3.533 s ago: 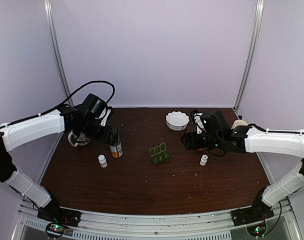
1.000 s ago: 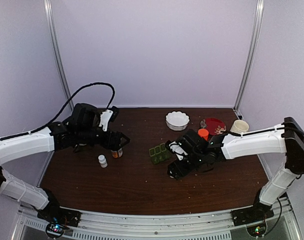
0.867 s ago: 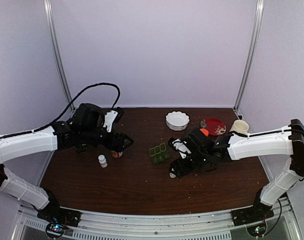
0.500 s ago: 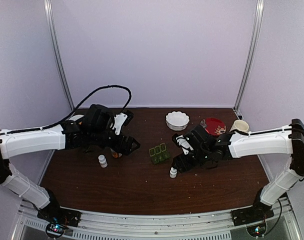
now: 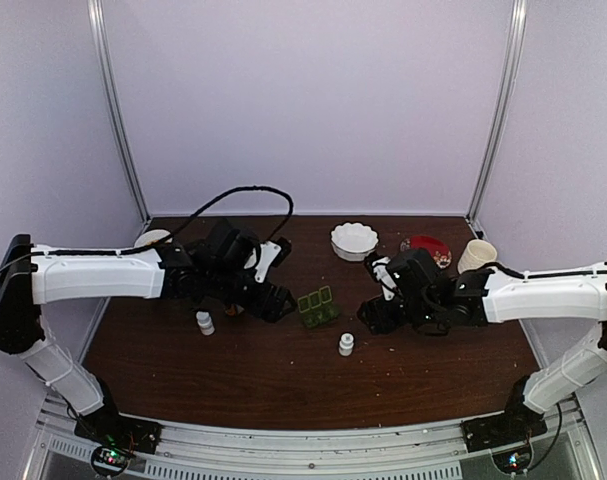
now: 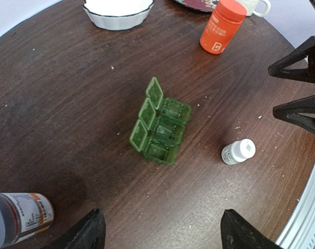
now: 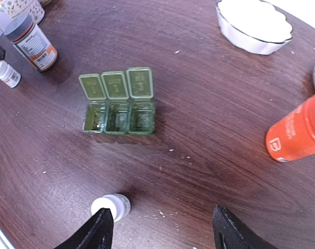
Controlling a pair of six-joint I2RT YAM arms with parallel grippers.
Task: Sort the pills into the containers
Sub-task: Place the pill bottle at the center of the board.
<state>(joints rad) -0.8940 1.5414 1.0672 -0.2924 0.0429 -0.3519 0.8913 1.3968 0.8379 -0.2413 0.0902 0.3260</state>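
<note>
The containers point(image 5: 317, 306), three square cells of one dark-green pill box, sit near the middle of the table with their hinged lids tipped back. They lie between the two grippers and touch neither.

Pale lilac walls point(image 5: 303, 100) close the space on three sides, with a metal post point(image 5: 118, 110) in each rear corner. The table point(image 5: 283, 375) is dark brown wood grain with a straight far edge, and its surface is dusted with pale flecks.

The left arm point(image 5: 93, 275) and right arm point(image 5: 543, 292) reach inward from either side. The left gripper point(image 6: 162, 212) hangs over the wood just left of the box, its fingers spread wide and empty. The right gripper point(image 7: 162, 208) hangs to the right of the box, also spread and holding nothing.

Along the back stand a scalloped white bowl point(image 5: 354, 241), a red plate point(image 5: 426, 250) and a cream mug point(image 5: 477, 254). An orange bottle point(image 6: 222, 26) stands near the plate. A grey-capped bottle point(image 7: 32, 40) stands left of the box.

One small white bottle point(image 5: 204, 322) is at front left, and another white bottle point(image 5: 346, 343) stands in front of the box, near the right gripper but apart from it.

No pills show, only whitish specks on the wood. Whether any lie in the cells I cannot tell.
</note>
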